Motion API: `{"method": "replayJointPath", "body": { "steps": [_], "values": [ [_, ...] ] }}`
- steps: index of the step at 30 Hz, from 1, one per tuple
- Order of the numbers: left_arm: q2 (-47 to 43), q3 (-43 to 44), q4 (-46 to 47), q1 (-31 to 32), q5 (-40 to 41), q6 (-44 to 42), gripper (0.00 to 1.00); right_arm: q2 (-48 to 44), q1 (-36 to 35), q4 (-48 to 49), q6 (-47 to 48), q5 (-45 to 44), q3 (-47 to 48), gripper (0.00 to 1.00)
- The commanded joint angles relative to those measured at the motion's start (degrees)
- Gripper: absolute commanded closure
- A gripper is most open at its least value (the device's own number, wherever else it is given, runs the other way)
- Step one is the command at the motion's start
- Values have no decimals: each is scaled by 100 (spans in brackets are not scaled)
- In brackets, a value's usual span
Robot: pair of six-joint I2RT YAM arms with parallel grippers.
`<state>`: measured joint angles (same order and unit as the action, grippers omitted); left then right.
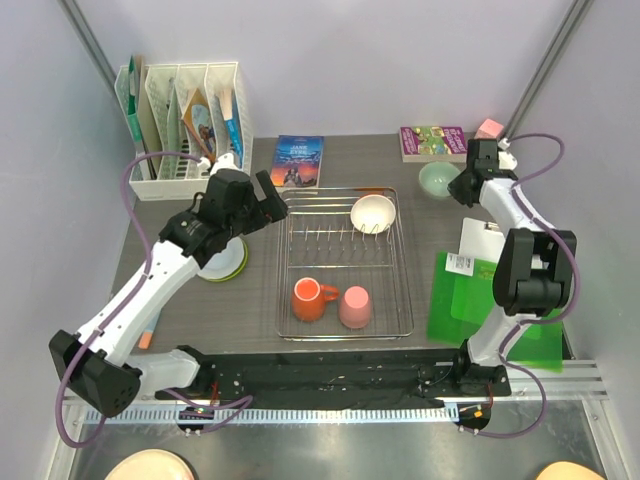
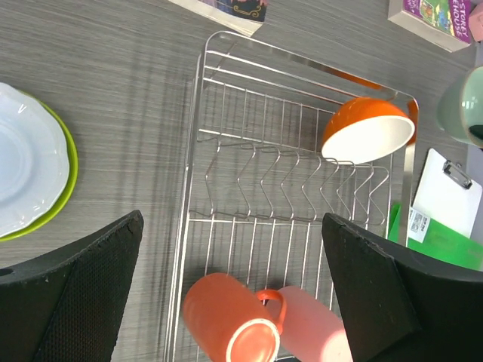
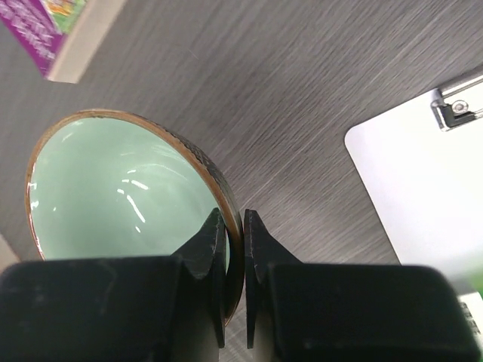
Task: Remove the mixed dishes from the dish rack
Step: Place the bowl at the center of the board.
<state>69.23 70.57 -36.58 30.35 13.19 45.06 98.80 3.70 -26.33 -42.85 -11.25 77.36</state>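
Looking at the right pincer (image 3: 234, 226), Sam, what has it got?

Its tips are pinched on the rim of the pale green bowl (image 3: 113, 188), Jo, one inside and one outside. The bowl is mouth up and spreads away to that pincer's left. I cannot tell whether it rests on the worktop (image 3: 317, 83) or hangs just clear. A white clipboard (image 3: 423, 173) lies off to the pincer's right, and a purple book (image 3: 53, 30) lies beyond the bowl.

And the left pincer (image 2: 232, 221)?

Spread wide, gripping nothing. From above, it hangs by the far left corner of the dish rack (image 1: 283, 270).

Which way does the rack run?

Its long axis goes from the arm bases toward the back wall. The row of upright tines crosses that axis.

What sits inside?

The cream-white bowl (image 1: 372, 212) is ahead of the left pincer, toward its right finger. It is propped on edge at the far right tines, mouth tilted toward the near side, its outside orange. Low between the fingers, the orange mug (image 2: 226, 317) stands mouth down, handle pointing right. The pink cup (image 2: 313, 328) is just beside that handle and shows no mouth.

And the lime-green plate (image 2: 64, 181)?

Flat on the worktop outside the rack, left of the left finger, with a white plate (image 2: 23, 173) on top.
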Motion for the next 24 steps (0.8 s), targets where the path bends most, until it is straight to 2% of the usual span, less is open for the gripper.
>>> {"method": "replayJointPath", "body": {
  "steps": [1,17,19,20,22,23,24],
  "values": [
    [-217,-60,178,6,104,100,0,130,-19,1004,-74,184,-62,99],
    [-33,-227,265,6,105,29,0,1000,-19,1209,-92,439,-415,99],
    [38,-210,256,6,61,38,0,1001,-19,1209,-92,491,-424,84],
    [64,-192,256,6,61,12,0,992,-19,1218,-118,500,-424,63],
    [82,-175,256,6,87,-6,0,869,-19,1226,-197,553,-432,44],
    [90,-157,265,6,96,-23,0,799,-19,1226,-223,579,-450,31],
    [82,-157,283,6,105,-58,0,711,-19,1235,-250,588,-459,26]
  ]
}}
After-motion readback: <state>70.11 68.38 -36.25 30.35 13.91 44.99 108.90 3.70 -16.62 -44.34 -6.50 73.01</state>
